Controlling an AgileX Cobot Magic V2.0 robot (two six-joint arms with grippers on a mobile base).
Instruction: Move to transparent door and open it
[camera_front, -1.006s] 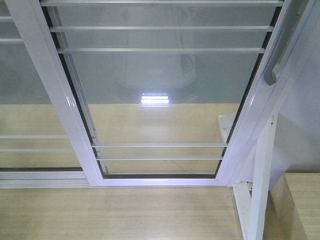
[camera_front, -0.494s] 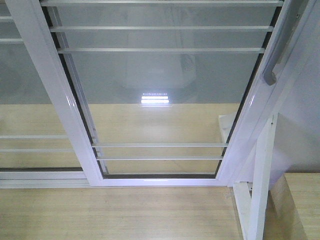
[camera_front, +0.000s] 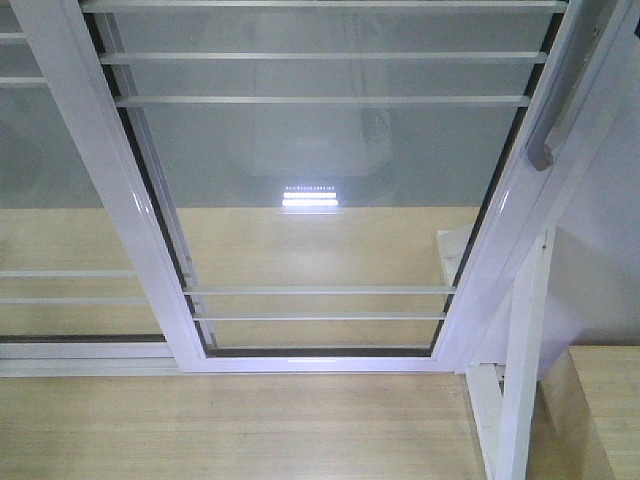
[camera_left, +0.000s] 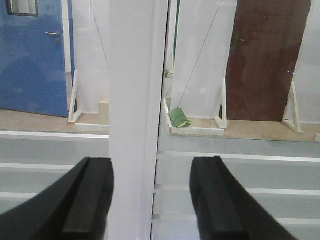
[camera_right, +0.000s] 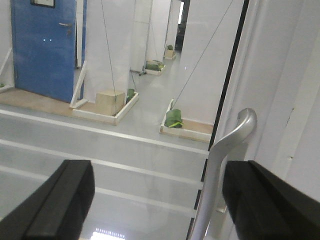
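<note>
Glass door (camera_front: 320, 180) faces us; left end effector (camera_left: 152, 200) and right end effector (camera_right: 167, 192) gape empty, handle (camera_right: 220, 155) seemingly near the right.

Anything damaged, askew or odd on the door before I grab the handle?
Nothing stands out. The transparent door shows no cracks, its bars run straight, and the handle looks intact.
</note>
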